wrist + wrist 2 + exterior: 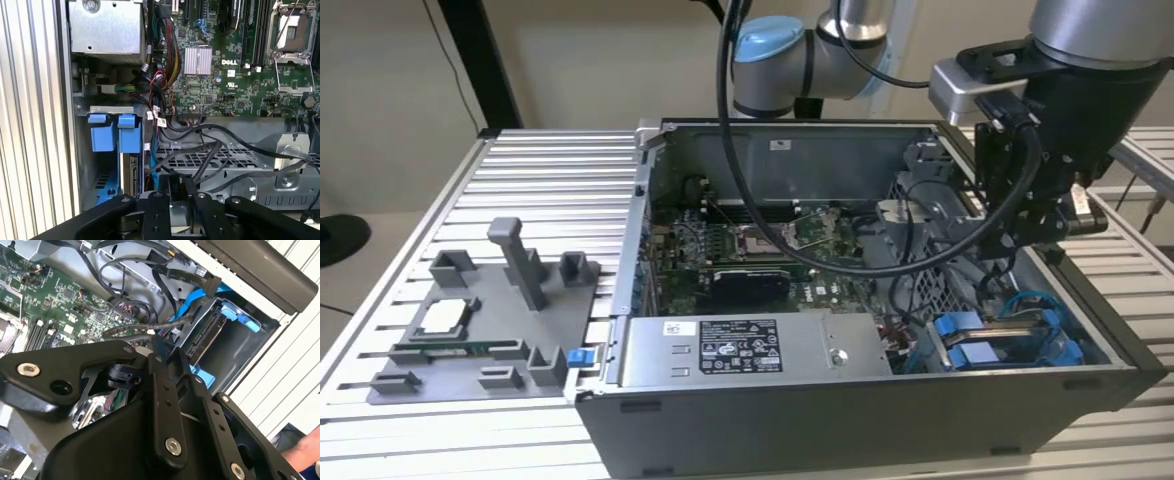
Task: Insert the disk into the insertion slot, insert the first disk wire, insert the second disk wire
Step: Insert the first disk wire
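The disk (134, 175) stands on edge in its insertion slot at the case's corner, with its bright blue frame (129, 134) around it. It also shows in the second wrist view (204, 337) and, in the exterior view, at the right front of the case (974, 345). My gripper (177, 192) hovers just beside the slot, shut on the black connector of a disk wire (210, 150) whose cables trail toward the motherboard. In the exterior view the gripper (1047, 235) hangs over the case's right side.
The open case (854, 410) lies on a slatted table. A grey power-supply box (734, 350) sits along its front; the motherboard (235, 65) and loose black cables lie nearby. A grey fixture (480, 330) stands at the exterior view's left. A person's arm (302, 452) is beyond the case.
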`<action>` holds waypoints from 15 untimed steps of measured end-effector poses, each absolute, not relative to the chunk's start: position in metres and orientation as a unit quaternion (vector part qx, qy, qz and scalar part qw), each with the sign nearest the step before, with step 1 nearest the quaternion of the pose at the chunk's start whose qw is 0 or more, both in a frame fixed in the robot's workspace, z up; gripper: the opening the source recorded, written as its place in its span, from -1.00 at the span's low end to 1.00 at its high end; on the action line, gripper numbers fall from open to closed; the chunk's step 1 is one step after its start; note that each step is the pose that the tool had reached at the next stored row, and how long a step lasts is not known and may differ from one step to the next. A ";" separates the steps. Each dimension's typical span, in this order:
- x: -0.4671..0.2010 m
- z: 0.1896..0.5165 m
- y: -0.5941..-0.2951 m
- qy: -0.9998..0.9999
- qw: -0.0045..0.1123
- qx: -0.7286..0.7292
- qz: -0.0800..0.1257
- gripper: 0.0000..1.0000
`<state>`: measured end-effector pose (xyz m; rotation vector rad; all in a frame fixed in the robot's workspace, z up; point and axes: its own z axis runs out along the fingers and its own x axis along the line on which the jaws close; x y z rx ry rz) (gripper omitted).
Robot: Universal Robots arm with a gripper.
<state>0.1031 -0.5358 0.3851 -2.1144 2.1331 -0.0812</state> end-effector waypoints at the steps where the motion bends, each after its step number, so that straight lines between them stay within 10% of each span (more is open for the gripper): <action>1: 0.103 0.385 -0.536 0.708 0.069 -0.702 -0.027 -1.00; 15: 0.104 0.381 -0.536 0.708 0.059 -0.703 -0.036 -1.00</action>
